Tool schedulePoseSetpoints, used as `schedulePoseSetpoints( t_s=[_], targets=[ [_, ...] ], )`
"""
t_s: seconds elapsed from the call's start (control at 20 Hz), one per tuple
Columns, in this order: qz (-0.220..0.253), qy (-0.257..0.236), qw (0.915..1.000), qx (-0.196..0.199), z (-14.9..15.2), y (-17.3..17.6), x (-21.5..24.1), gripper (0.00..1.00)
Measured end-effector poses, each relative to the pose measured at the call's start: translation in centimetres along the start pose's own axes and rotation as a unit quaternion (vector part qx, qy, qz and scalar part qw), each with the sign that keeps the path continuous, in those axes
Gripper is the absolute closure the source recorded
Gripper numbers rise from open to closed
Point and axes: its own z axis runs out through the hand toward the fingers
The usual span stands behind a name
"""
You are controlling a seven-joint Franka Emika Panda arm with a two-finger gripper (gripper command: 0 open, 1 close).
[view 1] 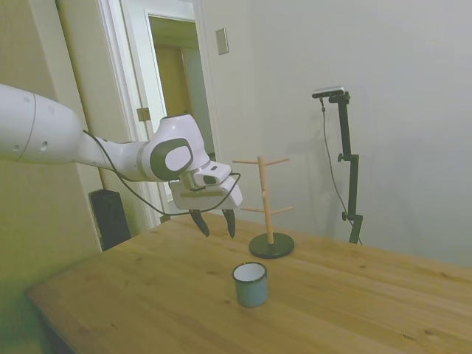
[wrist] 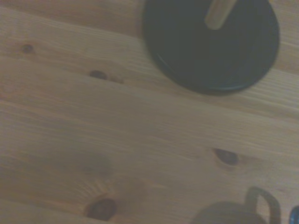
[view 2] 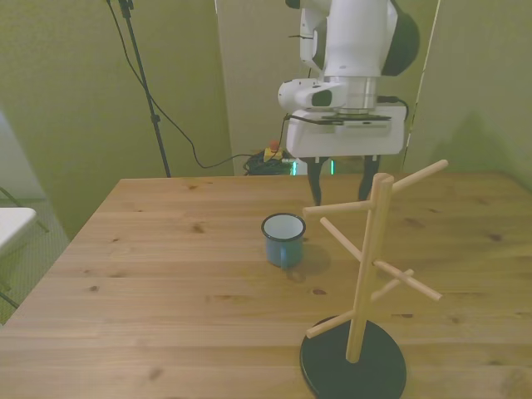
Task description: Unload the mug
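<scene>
The small blue-grey mug [view 1: 251, 284] stands upright on the wooden table [view 1: 147, 295], off the rack, its white inside showing. In the front view the mug [view 2: 283, 239] sits mid-table, and the wrist view catches only its shadow and a sliver of blue at the edge. The wooden peg rack [view 1: 268, 210] with a round dark base [view 2: 353, 371] has bare pegs. My gripper [view 1: 214, 223] hovers above the table behind the mug, open, with nothing between its dark fingers. In the front view the gripper [view 2: 340, 184] hangs just beyond the mug.
The rack's base [wrist: 210, 42] lies close to the gripper's spot. A white seat [view 2: 12, 226] stands off the table at the front view's left. Cables and small items lie on the floor [view 2: 270, 158] behind the table.
</scene>
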Motion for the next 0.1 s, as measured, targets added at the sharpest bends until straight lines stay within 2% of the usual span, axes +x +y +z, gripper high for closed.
schedulePoseSetpoints(
  t_s=[0.1],
  targets=[
    [0.003, -0.005, 0.9999, 0.01, -0.05, -1.35, -0.44, 0.0]
  ],
)
